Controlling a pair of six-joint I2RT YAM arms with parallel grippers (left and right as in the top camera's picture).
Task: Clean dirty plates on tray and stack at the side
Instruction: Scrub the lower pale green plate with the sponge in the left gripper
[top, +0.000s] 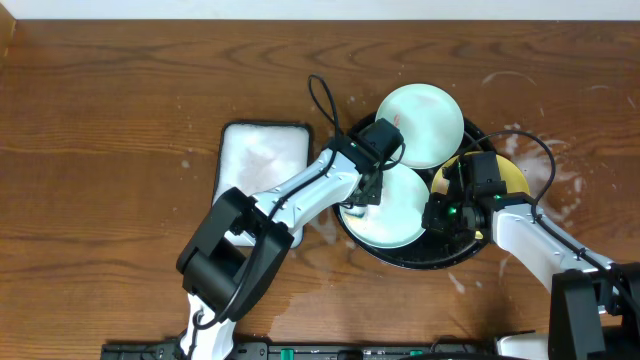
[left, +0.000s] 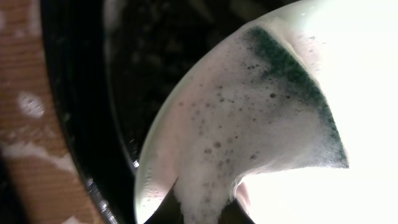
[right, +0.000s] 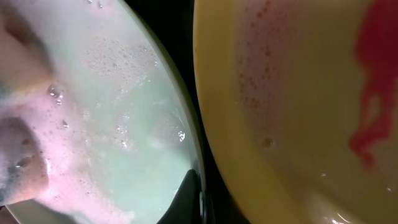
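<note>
The black tray (top: 420, 262) holds three plates. A mint-green plate (top: 420, 125) lies at the back. A second mint-green plate (top: 395, 215) lies at the front. The yellow plate (top: 510, 178) with a red smear (right: 373, 93) is at the right. My left gripper (top: 362, 195) is shut on a foamy sponge (left: 261, 124) with a green scouring face, pressed onto the front mint-green plate (left: 373, 93). My right gripper (top: 437, 212) is shut on that plate's right rim (right: 137, 124), one finger (right: 196, 199) on top. The yellow plate (right: 280, 124) lies just beside it.
A white rectangular foam-filled tray (top: 262, 165) stands left of the black tray, under my left arm. Whitish soap splashes mark the wood tabletop (top: 560, 160) right of the tray and in front of it. The black tray's rim (left: 74, 124) shows in the left wrist view.
</note>
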